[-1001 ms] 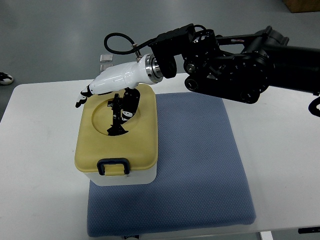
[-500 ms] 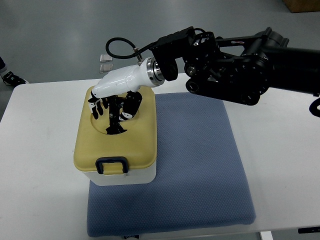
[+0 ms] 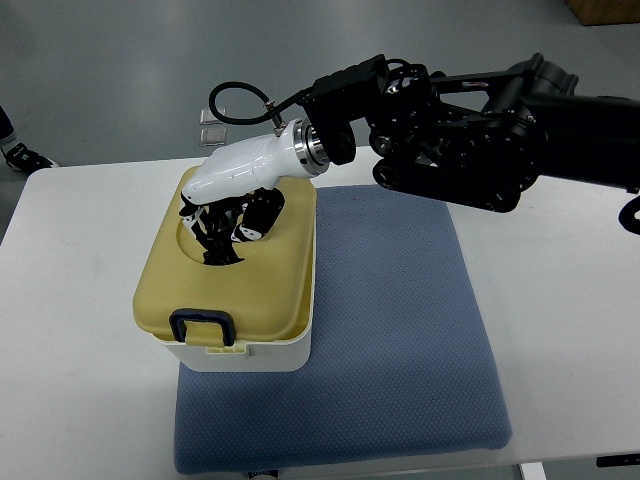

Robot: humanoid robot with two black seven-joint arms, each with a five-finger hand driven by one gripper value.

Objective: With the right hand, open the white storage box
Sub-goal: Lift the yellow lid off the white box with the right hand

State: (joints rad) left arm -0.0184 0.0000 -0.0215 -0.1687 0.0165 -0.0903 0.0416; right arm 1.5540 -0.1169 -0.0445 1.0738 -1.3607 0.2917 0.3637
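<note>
White storage box (image 3: pixel 245 352), 9 o'clock on bench (image 3: pixel 80 300): lid (image 3: pixel 225 285) tilted, lifting underway. Right hand (image 3: pixel 228 205) fingers (image 3: pixel 212 240) hooked in lid recess. Next: raise lid clear.

White box (image 3: pixel 245 352) with tan lid (image 3: pixel 265 290), lid tilted up at the front, dark latch (image 3: pixel 202 327) lifted clear. Right hand (image 3: pixel 225 205) in the lid's round recess, fingers (image 3: pixel 212 232) curled inside. Box on blue mat (image 3: pixel 400 330), on white table (image 3: pixel 80 320).

From my remote feed, a blue padded mat (image 3: pixel 400 330) on the white bench (image 3: pixel 570 330), grey floor (image 3: pixel 100 70) beyond, my left hand (image 3: pixel 18 155) at far left
</note>
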